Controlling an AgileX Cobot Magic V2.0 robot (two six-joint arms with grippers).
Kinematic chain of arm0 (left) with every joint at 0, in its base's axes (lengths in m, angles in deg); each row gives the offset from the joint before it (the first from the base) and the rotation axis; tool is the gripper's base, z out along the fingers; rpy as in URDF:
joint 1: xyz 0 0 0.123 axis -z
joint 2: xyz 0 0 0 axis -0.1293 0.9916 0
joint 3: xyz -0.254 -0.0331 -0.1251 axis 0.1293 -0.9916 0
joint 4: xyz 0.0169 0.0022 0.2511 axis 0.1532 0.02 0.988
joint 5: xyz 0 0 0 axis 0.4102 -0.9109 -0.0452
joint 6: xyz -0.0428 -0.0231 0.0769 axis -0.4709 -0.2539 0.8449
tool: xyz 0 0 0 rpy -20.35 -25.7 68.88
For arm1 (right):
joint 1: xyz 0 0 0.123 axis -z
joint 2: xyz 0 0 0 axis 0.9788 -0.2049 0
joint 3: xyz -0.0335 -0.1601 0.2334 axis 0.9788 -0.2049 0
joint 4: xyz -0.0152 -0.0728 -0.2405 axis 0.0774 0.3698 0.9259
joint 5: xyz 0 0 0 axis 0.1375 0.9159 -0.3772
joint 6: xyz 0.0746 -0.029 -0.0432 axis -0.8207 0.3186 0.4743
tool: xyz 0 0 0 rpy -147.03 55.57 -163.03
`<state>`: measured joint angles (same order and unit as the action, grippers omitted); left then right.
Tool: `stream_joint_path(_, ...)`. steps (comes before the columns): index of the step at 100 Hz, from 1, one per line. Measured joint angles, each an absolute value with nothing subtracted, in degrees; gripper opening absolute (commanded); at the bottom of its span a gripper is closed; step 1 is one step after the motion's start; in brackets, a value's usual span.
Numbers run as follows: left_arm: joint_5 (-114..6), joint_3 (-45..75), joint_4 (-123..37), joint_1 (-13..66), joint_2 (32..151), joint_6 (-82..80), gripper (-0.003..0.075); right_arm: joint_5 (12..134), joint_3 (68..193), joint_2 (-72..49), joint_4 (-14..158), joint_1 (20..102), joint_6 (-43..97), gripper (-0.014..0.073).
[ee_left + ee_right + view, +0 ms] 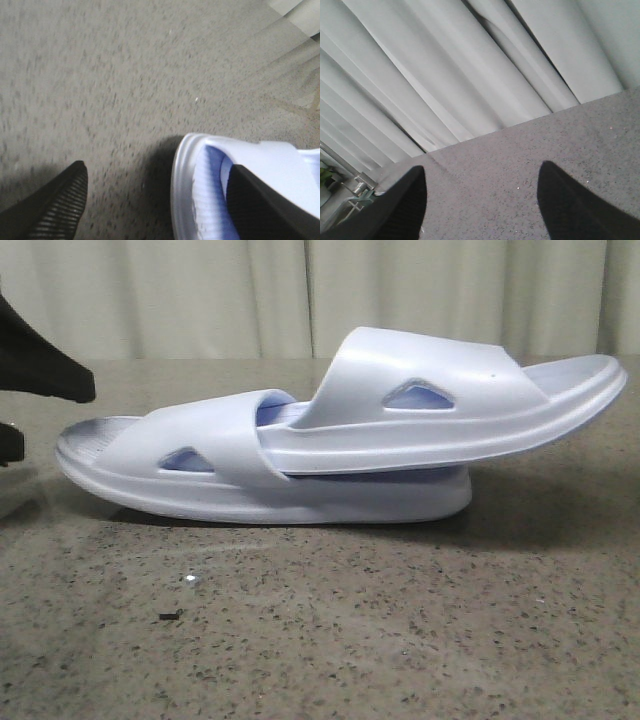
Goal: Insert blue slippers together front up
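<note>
The two pale blue slippers lie nested in the middle of the table in the front view. The lower slipper rests flat on its sole. The upper slipper has one end pushed under the lower one's strap, and its other end sticks out right, raised. My left gripper is open at the lower slipper's left end. One finger is over the footbed and the other over bare table; whether either touches is unclear. Its black fingers show at the front view's left edge. My right gripper is open and empty.
The table top is speckled grey stone with a small dark speck in front of the slippers. A pale curtain hangs behind the far edge and also shows in the upper part of the right wrist view.
</note>
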<state>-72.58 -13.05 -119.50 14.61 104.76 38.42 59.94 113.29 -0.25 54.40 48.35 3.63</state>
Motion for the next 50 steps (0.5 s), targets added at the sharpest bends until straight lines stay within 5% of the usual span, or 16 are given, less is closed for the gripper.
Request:
stream_joint_path(29, -63.89, -8.42, -119.84, 14.61, 93.72, 44.40, 0.0511, 60.43, 113.29, -0.25, 65.14, 49.56, 3.63, 0.0415)
stream_joint_path(50, -59.40, -8.40, -117.30, 14.61, 82.58, 44.91, 0.0510, 65.22, 113.29, -0.25, 76.59, 59.34, 3.63, 0.0415)
